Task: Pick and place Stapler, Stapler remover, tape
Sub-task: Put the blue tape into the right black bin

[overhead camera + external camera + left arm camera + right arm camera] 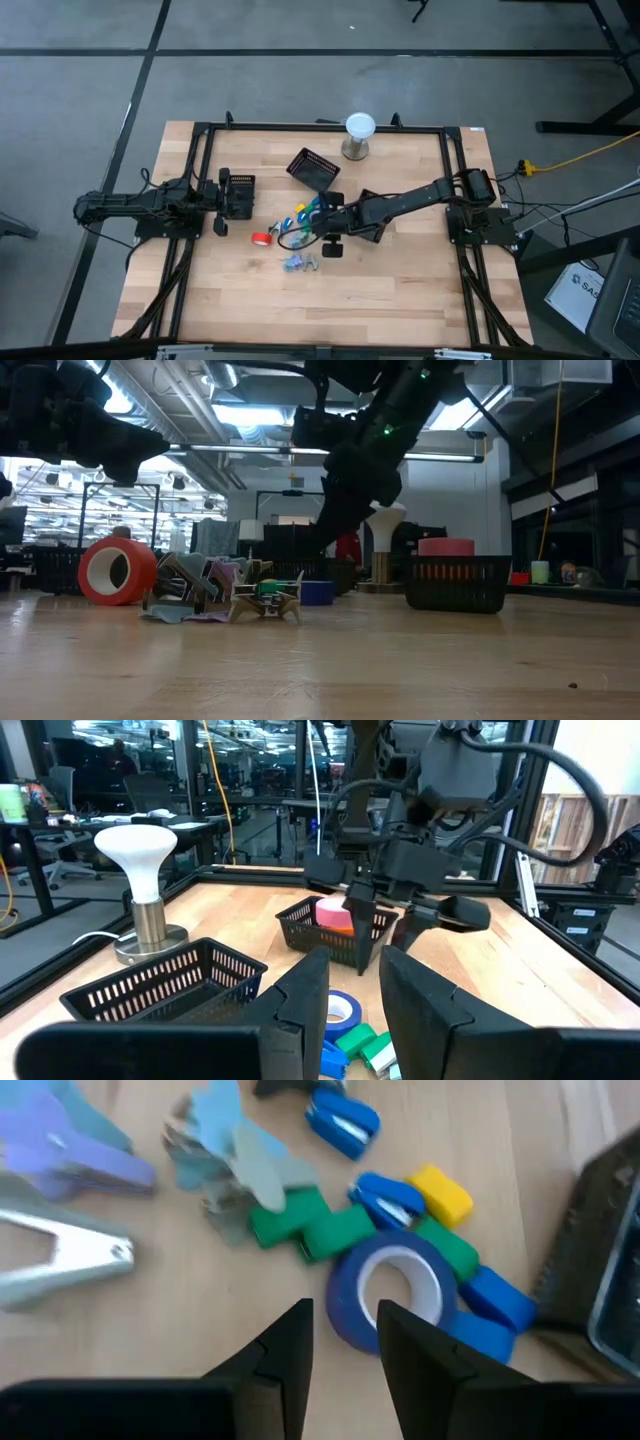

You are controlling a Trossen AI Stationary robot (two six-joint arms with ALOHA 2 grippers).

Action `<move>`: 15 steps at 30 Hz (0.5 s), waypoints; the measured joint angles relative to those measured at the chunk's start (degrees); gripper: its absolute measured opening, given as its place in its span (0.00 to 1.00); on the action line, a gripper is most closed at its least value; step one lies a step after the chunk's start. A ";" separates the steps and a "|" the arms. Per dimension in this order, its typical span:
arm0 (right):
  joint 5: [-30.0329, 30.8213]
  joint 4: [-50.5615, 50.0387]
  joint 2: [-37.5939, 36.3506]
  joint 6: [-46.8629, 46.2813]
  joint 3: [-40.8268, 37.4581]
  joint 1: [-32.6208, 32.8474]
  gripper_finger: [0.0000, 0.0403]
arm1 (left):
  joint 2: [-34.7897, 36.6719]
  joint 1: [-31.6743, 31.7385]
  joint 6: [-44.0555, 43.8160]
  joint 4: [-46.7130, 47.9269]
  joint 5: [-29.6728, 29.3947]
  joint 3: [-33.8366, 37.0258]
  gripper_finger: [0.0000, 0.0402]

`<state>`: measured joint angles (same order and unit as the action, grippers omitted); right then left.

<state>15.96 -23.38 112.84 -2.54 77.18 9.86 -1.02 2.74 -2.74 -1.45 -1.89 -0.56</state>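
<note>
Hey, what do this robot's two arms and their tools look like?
Both arms are dark, jointed and bulky, with black cables along them. The left tool and the right tool each end in two flat, black, squared fingers. A small green light glows on the right arm.

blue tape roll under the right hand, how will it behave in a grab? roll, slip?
The blue tape roll lies flat, hole up, so it probably won't roll unless tipped on edge. It looks like a stiff ring, probably light. The green blocks and blue blocks crowd it, so the right hand, fingers apart above it, would likely nudge them.
</note>
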 joint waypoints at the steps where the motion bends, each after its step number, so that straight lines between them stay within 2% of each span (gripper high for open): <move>1: -0.14 0.63 0.00 0.00 -0.30 -0.10 0.30 | 0.01 -0.02 0.03 0.00 0.00 0.00 0.22; 4: -1.20 0.79 0.00 -0.23 -0.67 -0.87 0.32 | 0.01 0.00 0.00 0.00 0.00 0.00 0.22; 10: -8.78 1.40 0.00 -3.64 -0.67 -3.45 0.40 | 0.02 -0.01 0.03 0.00 0.00 0.00 0.22; 15: -8.91 1.36 0.09 -2.89 -0.65 -4.19 0.46 | 0.01 0.00 0.01 -0.01 0.00 0.00 0.22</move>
<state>7.05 -22.02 112.93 -5.43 76.53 5.67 -1.00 2.74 -2.73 -1.46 -1.89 -0.56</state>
